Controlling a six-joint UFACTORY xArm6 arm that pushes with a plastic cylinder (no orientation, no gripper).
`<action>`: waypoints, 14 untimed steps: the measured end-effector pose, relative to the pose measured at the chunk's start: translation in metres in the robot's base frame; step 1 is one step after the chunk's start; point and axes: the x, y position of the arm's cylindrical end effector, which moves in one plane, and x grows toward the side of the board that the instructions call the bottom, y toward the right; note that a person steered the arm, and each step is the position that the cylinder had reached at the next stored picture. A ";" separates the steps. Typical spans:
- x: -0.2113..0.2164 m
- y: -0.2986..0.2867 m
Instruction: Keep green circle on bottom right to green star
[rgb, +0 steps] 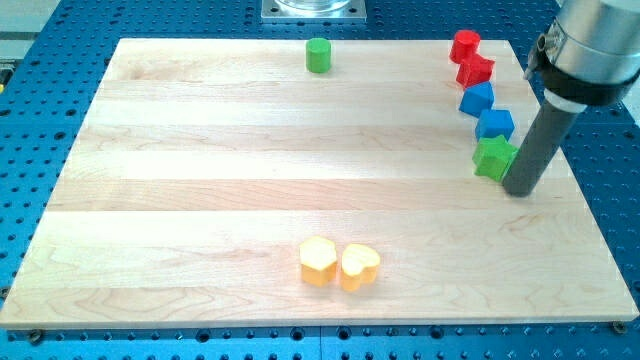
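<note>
My tip (520, 189) stands on the tabletop (200, 200) near the view's right edge, and it touches, or almost touches, the right side of the green star (493, 157); I cannot tell if there is a thin gap between them. There is no claw on this arm, only the dark straight rod, so nothing is held and there is no opening to describe. The rod goes up from the tip and tilts a little to the view's right, into the grey body of the arm at the view's top right corner. Just above the green star lies a blue block (495, 124), touching it or very close, and above that one a second blue block (477, 98) (their exact shapes I cannot make out). Going on toward the view's top there is a red block (475, 70) and then another red block (464, 45), so these five blocks make a slightly bent column along the right side of the tabletop. The green circle (318, 55), a short cylinder, stands alone near the top edge, around the middle of the view and well apart from the green star and from my tip. Near the bottom edge, a little right of the middle, a yellow block (318, 261) and a yellow heart (360, 266) lie side by side, touching.
</note>
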 end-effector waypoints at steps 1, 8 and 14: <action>0.047 -0.028; -0.239 -0.175; -0.121 -0.240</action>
